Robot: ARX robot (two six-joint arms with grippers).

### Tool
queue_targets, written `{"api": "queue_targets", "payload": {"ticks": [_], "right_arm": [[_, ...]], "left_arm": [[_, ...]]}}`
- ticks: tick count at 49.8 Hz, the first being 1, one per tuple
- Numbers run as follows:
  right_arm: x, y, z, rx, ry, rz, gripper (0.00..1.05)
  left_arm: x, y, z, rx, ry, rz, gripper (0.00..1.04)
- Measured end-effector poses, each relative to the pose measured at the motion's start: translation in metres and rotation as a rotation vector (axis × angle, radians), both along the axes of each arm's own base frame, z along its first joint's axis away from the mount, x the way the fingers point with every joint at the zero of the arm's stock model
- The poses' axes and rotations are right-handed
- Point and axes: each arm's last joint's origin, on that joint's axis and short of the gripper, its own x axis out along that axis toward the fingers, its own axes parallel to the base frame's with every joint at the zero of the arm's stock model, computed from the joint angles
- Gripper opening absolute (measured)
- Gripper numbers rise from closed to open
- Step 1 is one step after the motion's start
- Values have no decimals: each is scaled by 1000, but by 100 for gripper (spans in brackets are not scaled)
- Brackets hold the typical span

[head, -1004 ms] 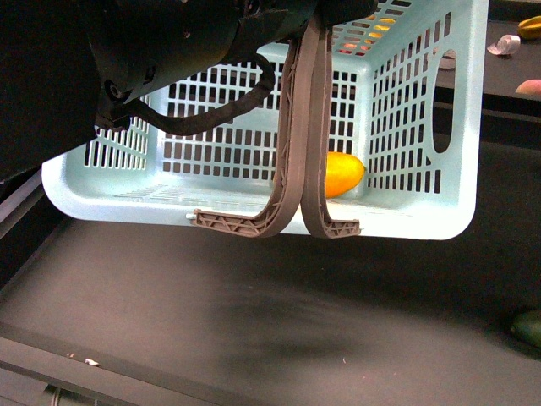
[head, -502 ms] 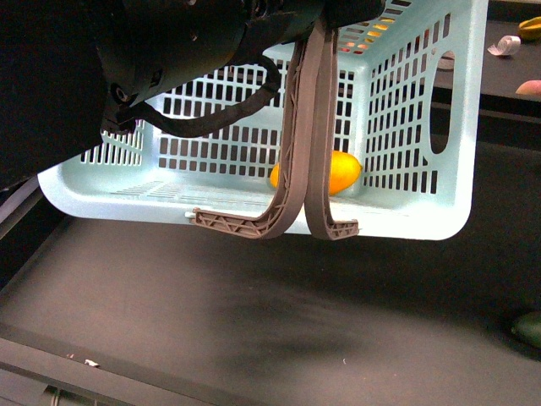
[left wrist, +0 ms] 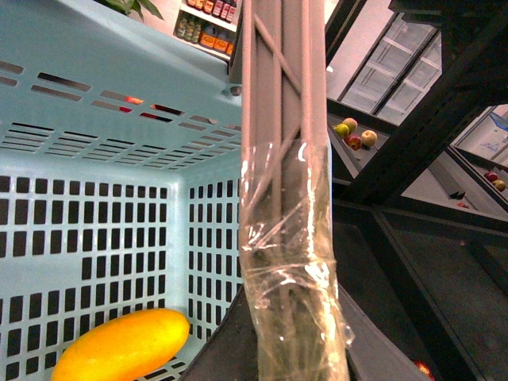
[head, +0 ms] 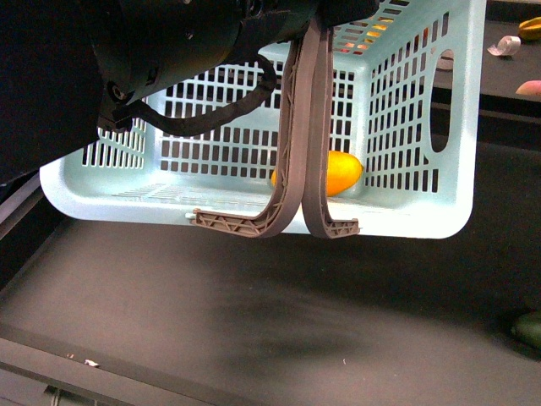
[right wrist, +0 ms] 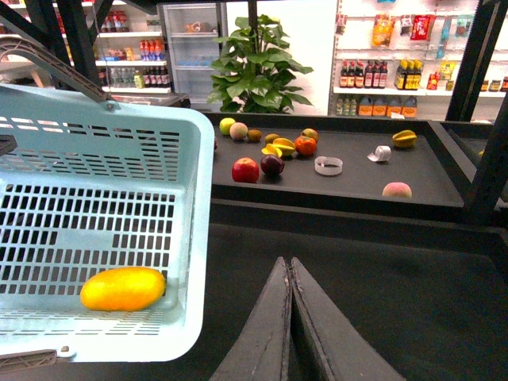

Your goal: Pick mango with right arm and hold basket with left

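Observation:
The pale blue basket (head: 406, 216) hangs tilted above the dark table, held up by its two grey-brown handles (head: 304, 127). The mango (head: 342, 172) lies on the basket floor, also seen in the left wrist view (left wrist: 119, 348) and the right wrist view (right wrist: 123, 288). My left arm (head: 169, 42), black with a ribbed cable, fills the upper left; its gripper (left wrist: 292, 349) is shut on the plastic-wrapped handles (left wrist: 282, 182). My right gripper (right wrist: 289, 262) is shut and empty, over the dark table beside the basket (right wrist: 190, 238), to the right of it in its own view.
A dark green fruit (head: 528, 328) lies at the table's right edge. A back shelf (right wrist: 349, 178) holds several fruits, among them a red apple (right wrist: 245, 169), a peach (right wrist: 397, 190) and a yellow fruit (right wrist: 404, 138). Black frame posts (right wrist: 488, 119) stand at the sides.
The basket has swayed slightly in my left gripper's hold, and the mango has shifted a little on the floor. The handles remain gripped.

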Motion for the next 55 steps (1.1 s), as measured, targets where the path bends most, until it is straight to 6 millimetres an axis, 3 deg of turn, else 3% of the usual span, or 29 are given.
{"api": "queue_targets", "payload": {"ticks": [44,55], "right_arm": [[0,0,-5,-1,3,0,2],[0,0,-5,-3,3,-1,33]], "left_arm": [[0,0,0,-1,0,-1,8],[0,0,0,-1,0,-1,8]]}}
